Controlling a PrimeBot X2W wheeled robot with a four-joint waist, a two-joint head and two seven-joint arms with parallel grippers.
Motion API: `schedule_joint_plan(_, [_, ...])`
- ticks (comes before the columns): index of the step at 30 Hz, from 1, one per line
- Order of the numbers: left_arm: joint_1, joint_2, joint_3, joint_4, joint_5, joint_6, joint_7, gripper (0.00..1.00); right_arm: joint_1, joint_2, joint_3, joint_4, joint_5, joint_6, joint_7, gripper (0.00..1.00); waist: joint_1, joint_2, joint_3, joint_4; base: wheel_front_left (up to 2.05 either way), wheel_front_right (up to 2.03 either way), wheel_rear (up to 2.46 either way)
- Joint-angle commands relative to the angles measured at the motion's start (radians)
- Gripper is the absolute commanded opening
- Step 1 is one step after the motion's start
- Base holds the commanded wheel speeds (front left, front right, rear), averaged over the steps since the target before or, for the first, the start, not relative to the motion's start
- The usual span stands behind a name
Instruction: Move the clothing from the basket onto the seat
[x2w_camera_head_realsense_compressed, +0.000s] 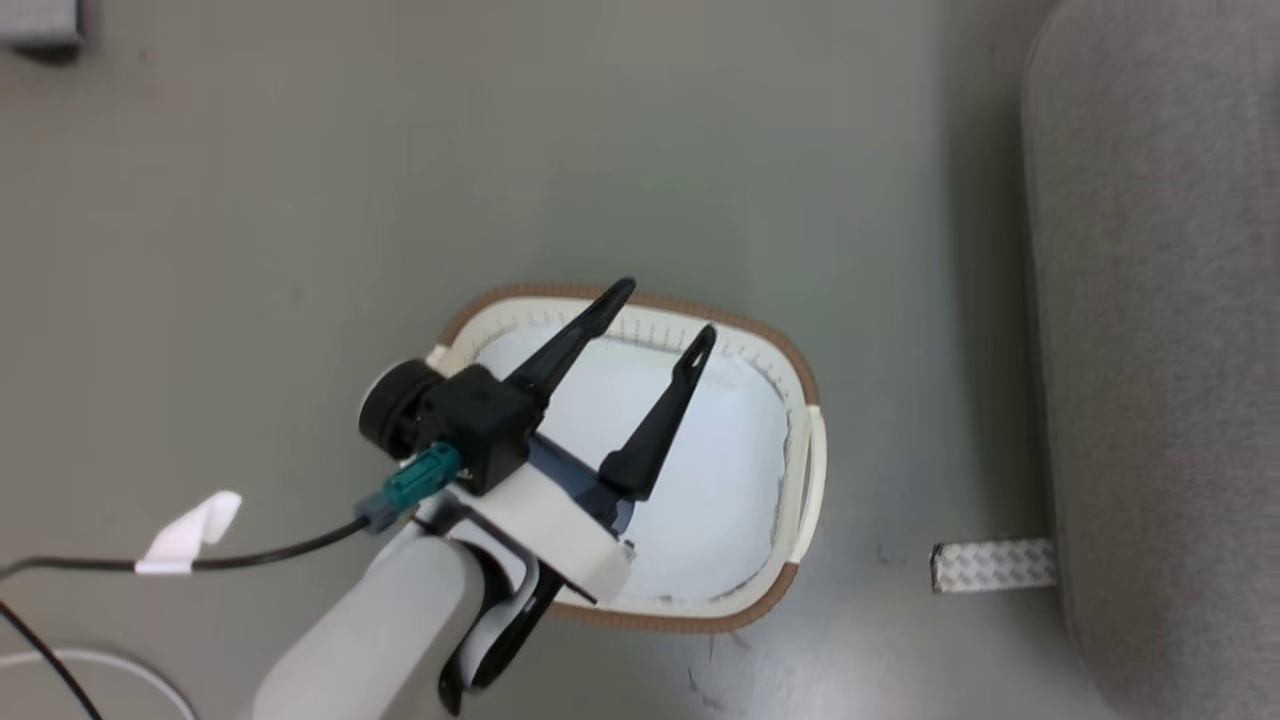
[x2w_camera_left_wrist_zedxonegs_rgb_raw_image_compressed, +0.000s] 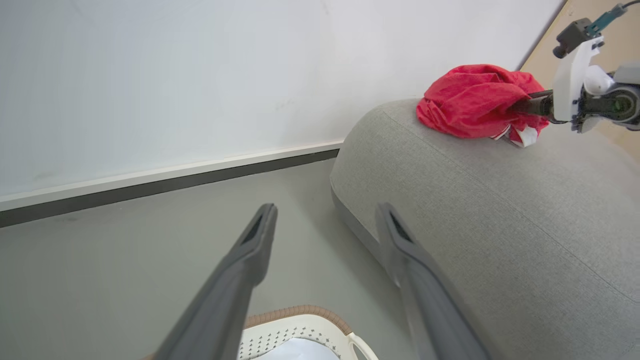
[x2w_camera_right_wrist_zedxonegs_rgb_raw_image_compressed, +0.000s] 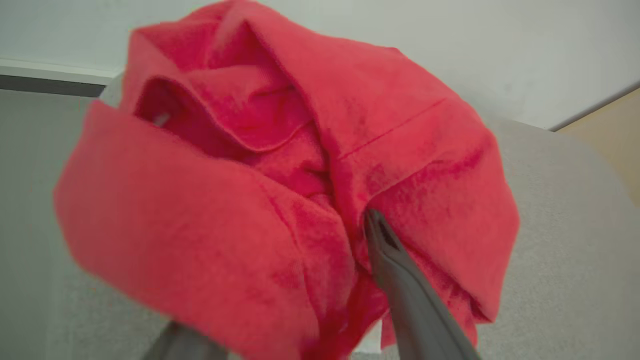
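Observation:
The white basket (x2w_camera_head_realsense_compressed: 803, 470) with its brown rim stands on the floor, and a white sheet lies inside it. Above it my left gripper (x2w_camera_head_realsense_compressed: 667, 310) hangs open with nothing between the fingers (x2w_camera_left_wrist_zedxonegs_rgb_raw_image_compressed: 250, 260). The red clothing (x2w_camera_left_wrist_zedxonegs_rgb_raw_image_compressed: 470, 97) lies bunched on top of the grey seat (x2w_camera_left_wrist_zedxonegs_rgb_raw_image_compressed: 500, 225), a bit of white showing underneath. My right gripper (x2w_camera_left_wrist_zedxonegs_rgb_raw_image_compressed: 525, 106) reaches into the bundle from the right. In the right wrist view the clothing (x2w_camera_right_wrist_zedxonegs_rgb_raw_image_compressed: 250, 200) drapes over the spread fingers (x2w_camera_right_wrist_zedxonegs_rgb_raw_image_compressed: 400, 285); one finger is hidden beneath it.
The seat (x2w_camera_head_realsense_compressed: 1160, 350) runs along the right, with a patterned metal plate (x2w_camera_head_realsense_compressed: 993, 565) at its base. A black cable with a white tape tag (x2w_camera_head_realsense_compressed: 190, 530) trails at the lower left. A white wall with dark skirting (x2w_camera_left_wrist_zedxonegs_rgb_raw_image_compressed: 175, 182) stands behind.

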Motion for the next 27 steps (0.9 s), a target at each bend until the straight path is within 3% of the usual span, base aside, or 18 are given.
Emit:
schedule_joint_plan(1, [0.032,0.009,0.007,0.014,-0.013,0.006,-0.016,1.0,0.003,0.008,0.016,-0.015,-0.023,-0.002,0.032,1.0,0.0,0.0,-0.102,-0.019,0.0,0.0,0.0])
schedule_joint_plan(5, [0.099,0.02,0.03,0.046,-0.053,0.021,-0.049,1.0,0.045,0.026,0.078,-0.079,-0.049,-0.002,0.12,1.0,0.0,0.0,-0.239,-0.033,0.0,0.0,0.0])
schedule_joint_plan(10, [0.197,0.044,0.086,0.057,-0.106,0.061,-0.082,1.0,0.159,0.016,0.146,-0.243,0.007,-0.002,0.115,1.0,0.0,0.0,-0.404,-0.041,0.0,0.0,0.0])
schedule_joint_plan(19, [0.357,0.106,0.244,-0.028,-0.21,0.153,-0.114,1.0,0.486,-0.11,0.171,-0.647,0.331,-0.002,-0.014,1.0,0.0,0.0,-0.571,-0.008,0.0,0.0,0.0])
schedule_joint_plan(22, [0.402,0.127,0.288,-0.052,-0.225,0.179,-0.124,1.0,0.593,-0.081,0.127,-0.742,0.372,-0.002,-0.063,1.0,0.0,0.0,-0.586,0.006,0.0,0.0,0.0])
schedule_joint_plan(27, [0.469,0.132,0.329,-0.047,-0.217,0.213,-0.138,1.0,0.761,0.061,0.045,-0.874,0.324,-0.002,-0.135,1.0,0.0,0.0,-0.595,0.016,0.0,0.0,0.0])
